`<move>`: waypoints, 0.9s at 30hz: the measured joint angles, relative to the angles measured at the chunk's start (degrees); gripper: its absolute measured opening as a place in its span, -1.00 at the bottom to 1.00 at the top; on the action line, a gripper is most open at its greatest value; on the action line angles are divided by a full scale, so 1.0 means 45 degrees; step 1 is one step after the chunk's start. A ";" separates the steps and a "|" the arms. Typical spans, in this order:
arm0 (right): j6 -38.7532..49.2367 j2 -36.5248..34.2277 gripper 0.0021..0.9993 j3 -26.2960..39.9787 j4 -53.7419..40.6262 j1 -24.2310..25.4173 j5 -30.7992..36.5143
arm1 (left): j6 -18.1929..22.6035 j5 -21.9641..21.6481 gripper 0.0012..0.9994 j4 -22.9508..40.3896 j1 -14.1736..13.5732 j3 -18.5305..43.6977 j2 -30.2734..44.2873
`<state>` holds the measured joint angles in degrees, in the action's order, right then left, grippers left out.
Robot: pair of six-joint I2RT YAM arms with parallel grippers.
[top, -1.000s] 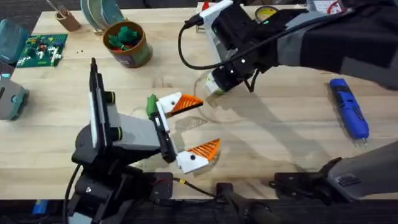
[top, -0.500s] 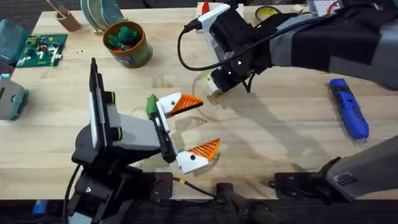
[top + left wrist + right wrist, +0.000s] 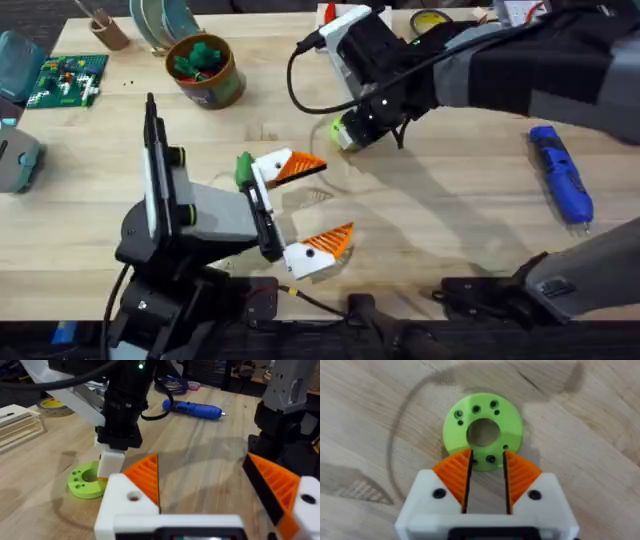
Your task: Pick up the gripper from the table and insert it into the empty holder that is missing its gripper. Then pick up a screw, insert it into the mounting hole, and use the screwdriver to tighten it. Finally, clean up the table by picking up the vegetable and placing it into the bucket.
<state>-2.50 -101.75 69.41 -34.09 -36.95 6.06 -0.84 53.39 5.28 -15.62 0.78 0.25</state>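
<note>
Overhead view: the right arm reaches from the upper right across the middle of the pale wooden desk (image 3: 450, 200), its black wrist bent downward so that the right end effector (image 3: 345, 135) points at the desk surface beside a lime-green round plastic disc with small holes (image 3: 350, 130). In the right wrist view, the right end effector (image 3: 486, 477) has its two orange ribbed pads (image 3: 454, 476) close together with a narrow gap, their tips at the near rim of the disc (image 3: 482, 430); nothing is seen clamped between them. The left arm stands folded at the lower left, its forearm level and pointing toward the desk centre. The left end effector (image 3: 305, 205) is spread wide and empty, each white angular finger base capped with an orange wedge. A small green oblong toy vegetable (image 3: 243, 168) lies just beside the farther finger. The bright blue pen-shaped electric screwdriver (image 3: 560, 185) lies on the desk at the right, well apart from both end effectors. The squat round brown bucket with a green band (image 3: 205, 70) stands at the upper left, holding darker green lumpy toys (image 3: 198, 58). No legible writing can be made out on any item.
</note>
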 joint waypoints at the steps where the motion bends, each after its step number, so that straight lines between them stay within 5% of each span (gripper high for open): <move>1: 0.0003 0.0000 -0.25 0.0000 0.0000 0.0000 0.0054 | 0.0000 0.0000 0.99 0.0000 0.0000 0.0000 0.0000; 27: 0.0065 -0.0118 -0.77 0.0024 -0.0011 0.0000 0.0415 | 0.0000 0.0000 0.99 -0.0001 0.0000 0.0000 0.0000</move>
<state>-2.21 -102.29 69.52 -34.14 -36.95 7.92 -0.84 53.39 5.27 -15.62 0.78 0.25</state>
